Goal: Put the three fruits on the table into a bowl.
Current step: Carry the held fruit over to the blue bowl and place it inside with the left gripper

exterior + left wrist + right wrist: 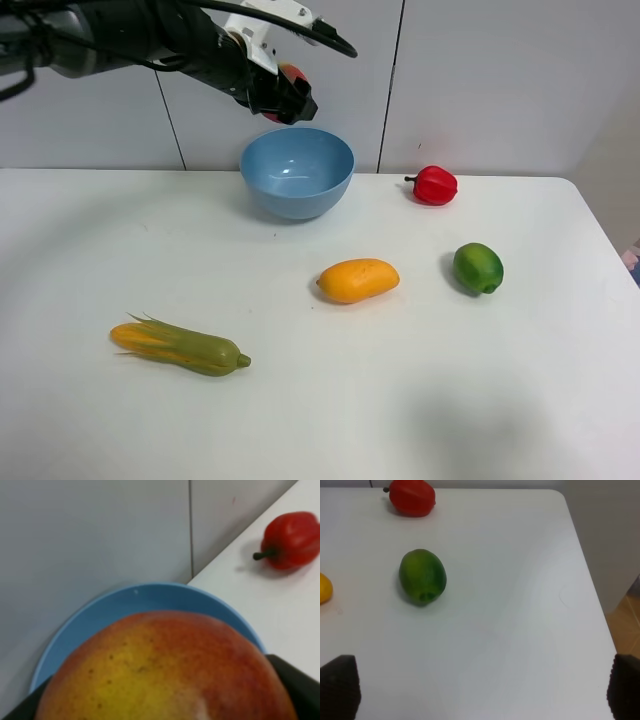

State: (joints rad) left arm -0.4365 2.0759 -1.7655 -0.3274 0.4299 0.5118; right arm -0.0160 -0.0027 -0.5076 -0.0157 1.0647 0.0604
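My left gripper [284, 96] is shut on the red pomegranate [292, 72] and holds it in the air just above the back rim of the light blue bowl [297, 170]. In the left wrist view the red-yellow pomegranate [165, 670] fills the frame between dark fingers [296, 682], with the bowl's rim [100, 614] under it. The orange-yellow mango [358, 280] lies mid-table. The green lime [478, 267] lies to its right. My right gripper [482, 700] is open and empty above the table, apart from the lime [422, 576]. It is out of the exterior view.
A red bell pepper [434, 185] sits right of the bowl near the table's back edge; it shows in both wrist views [290, 540] [412, 497]. A yellow-green corn cob [180, 347] lies front left. The table's right edge [592, 595] is well away from the lime.
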